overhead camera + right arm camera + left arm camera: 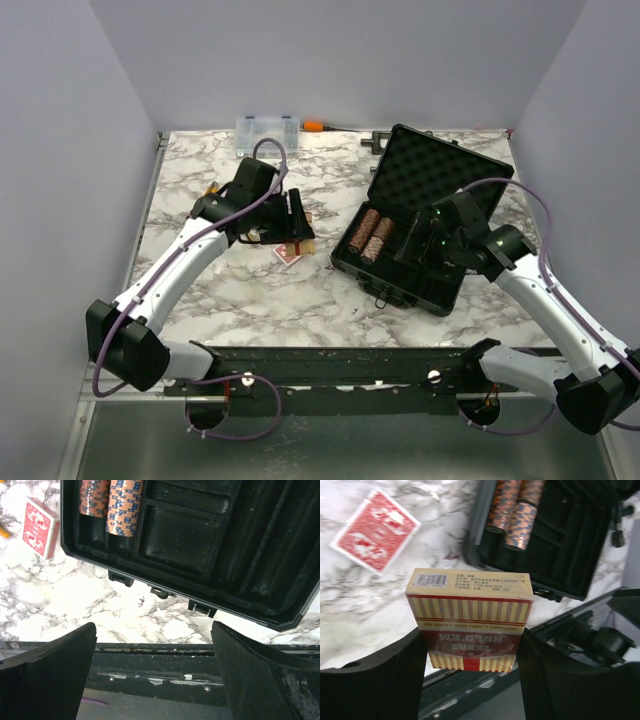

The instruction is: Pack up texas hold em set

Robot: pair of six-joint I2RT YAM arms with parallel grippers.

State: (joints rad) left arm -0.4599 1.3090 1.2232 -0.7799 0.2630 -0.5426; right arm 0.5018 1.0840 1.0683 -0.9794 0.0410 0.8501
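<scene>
Bright, even, diffuse light from above; soft, faint shadows on the marble surface (300, 300); the case (180, 535) interior reads dark; wrist views soften toward their lower edges.

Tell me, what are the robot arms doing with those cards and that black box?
They're packing a poker set. The left end effector grips a boxed card deck. Another red deck lies on the table. The black case sits open with two chip rolls inside. The right end effector hangs open and empty over the case's front edge.

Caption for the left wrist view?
Left gripper holding a Texas Hold'em card box over the table, red-backed deck and open case beyond.
</scene>
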